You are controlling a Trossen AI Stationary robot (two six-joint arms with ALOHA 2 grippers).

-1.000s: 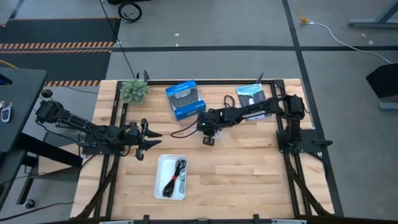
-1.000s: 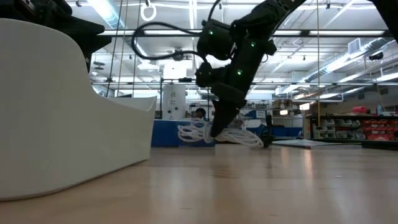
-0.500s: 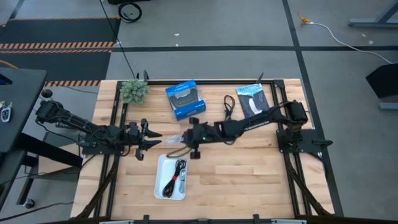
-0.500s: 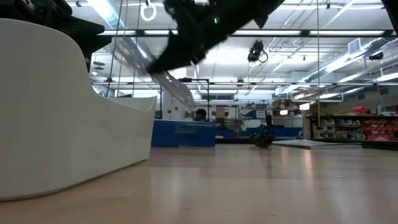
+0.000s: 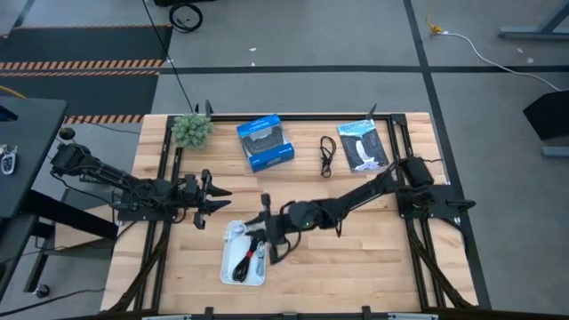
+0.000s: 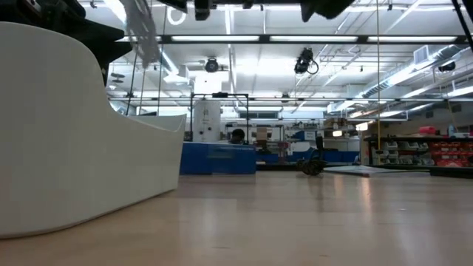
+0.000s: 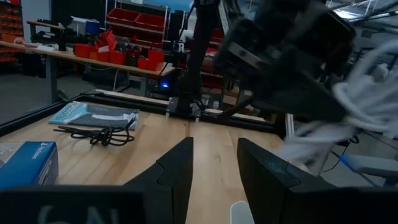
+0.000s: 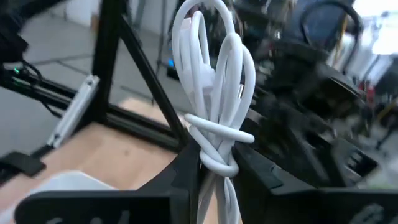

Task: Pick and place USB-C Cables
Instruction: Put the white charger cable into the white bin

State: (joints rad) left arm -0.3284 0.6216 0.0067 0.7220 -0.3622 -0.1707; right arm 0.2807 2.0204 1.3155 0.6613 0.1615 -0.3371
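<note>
R gripper (image 5: 252, 233) is hanging over the upper edge of the white tray (image 5: 228, 267), arm stretching across the table from the R side. Its fingers (image 8: 186, 171) are clamped on the white cable (image 8: 214, 93); in the R wrist view the coil is standing up between them, loops above the pinch, tied round the middle. In the L wrist view the same white cable (image 7: 348, 118) is showing as a blur under the R arm's wrist.

Tray is sitting at front-centre of the table (image 5: 356, 258), already holding a black cable (image 5: 244, 262) w/ something red on it; can't tell if more than one bundle is lying in there.

Another black cable (image 5: 326, 157) is lying on the wood betw the blue box (image 5: 265, 142) and the dark packet (image 5: 363, 145), near the back edge, apart from both. L wrist view is showing it too (image 7: 93, 135), just in front of the packet (image 7: 93, 115).

L gripper (image 5: 212, 203) is waiting at the L side of the table, level w/ the tray's top, close beside it. Its fingers (image 7: 171, 171) are standing apart, nothing betw them.

A small green plant (image 5: 192, 130) is sitting at the back L corner.

Low view is giving the tray wall (image 6: 74, 125) at L and the tabletop, w/ the blue box, black cable and packet at the back; arm parts are crossing the top edge, too dark to tell more.
</note>
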